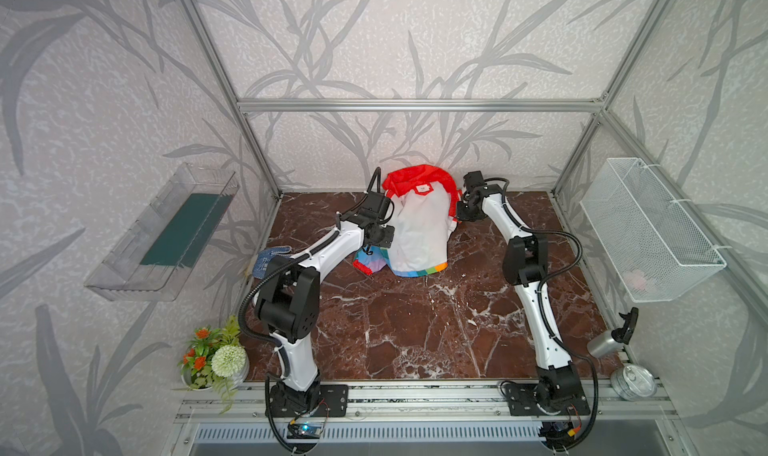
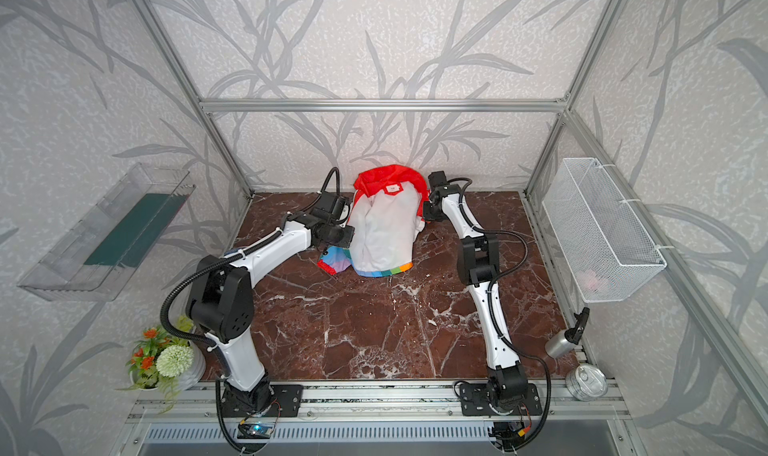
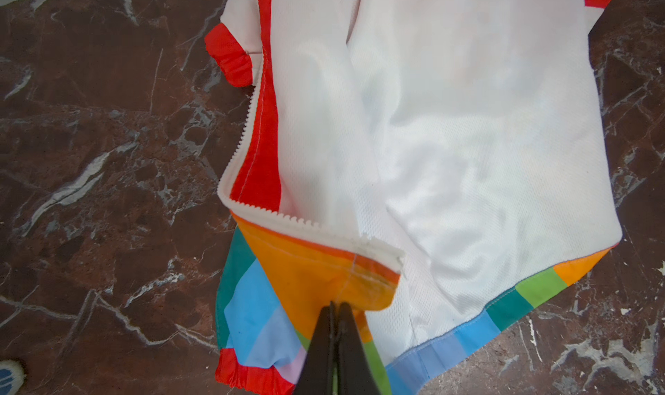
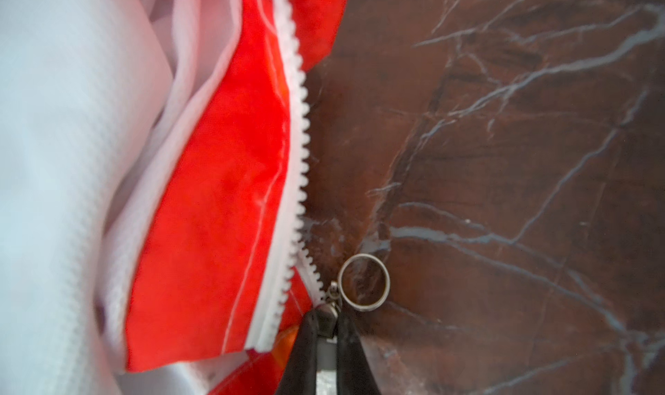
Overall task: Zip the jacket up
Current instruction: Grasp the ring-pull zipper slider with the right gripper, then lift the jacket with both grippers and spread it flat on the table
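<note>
Pinching jacket (image 3: 449,141) hem, left claw (image 3: 336,305) closed, right claw (image 4: 325,317) gripping zipper slider (image 4: 331,304)

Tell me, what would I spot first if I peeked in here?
The bright jacket, white lining up with a red hood, lies at the back middle of the dark marble table. The left end effector pinches its orange bottom corner. The right end effector nips the zipper slider beside a shiny metal ring.
</note>
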Action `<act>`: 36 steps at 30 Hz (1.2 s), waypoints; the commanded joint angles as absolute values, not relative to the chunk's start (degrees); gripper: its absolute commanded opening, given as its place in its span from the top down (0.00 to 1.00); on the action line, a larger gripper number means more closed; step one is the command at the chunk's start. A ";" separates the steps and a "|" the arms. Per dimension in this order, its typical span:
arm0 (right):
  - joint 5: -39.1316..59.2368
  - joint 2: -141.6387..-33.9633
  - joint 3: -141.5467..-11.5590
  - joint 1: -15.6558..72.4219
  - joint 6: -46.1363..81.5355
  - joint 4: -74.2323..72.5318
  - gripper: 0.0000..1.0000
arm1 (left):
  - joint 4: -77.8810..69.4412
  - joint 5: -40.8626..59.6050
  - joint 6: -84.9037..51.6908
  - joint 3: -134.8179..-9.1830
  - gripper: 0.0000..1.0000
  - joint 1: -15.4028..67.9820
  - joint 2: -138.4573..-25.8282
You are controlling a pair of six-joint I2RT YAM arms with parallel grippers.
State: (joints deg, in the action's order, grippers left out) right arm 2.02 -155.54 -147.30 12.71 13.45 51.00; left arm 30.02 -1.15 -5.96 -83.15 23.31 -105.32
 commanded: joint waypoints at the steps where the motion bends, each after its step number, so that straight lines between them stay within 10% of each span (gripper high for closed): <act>1: 2.00 -150.47 -144.36 13.36 12.49 54.88 0.98 | 31.86 -1.89 -4.67 -84.62 1.00 23.64 -103.04; 20: -1.96 -95.10 -83.20 14.41 10.63 42.83 0.98 | 33.37 -8.36 0.00 -73.60 1.00 23.08 -81.05; 36: -11.28 -85.12 -105.79 21.97 0.72 57.87 0.98 | 45.50 4.11 7.86 -105.27 1.00 16.66 -88.25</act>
State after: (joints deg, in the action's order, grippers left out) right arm -10.26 -83.85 -101.45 17.54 4.51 51.35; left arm 40.21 -2.61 4.84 -103.20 15.86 -88.86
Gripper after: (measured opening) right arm 0.101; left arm 0.049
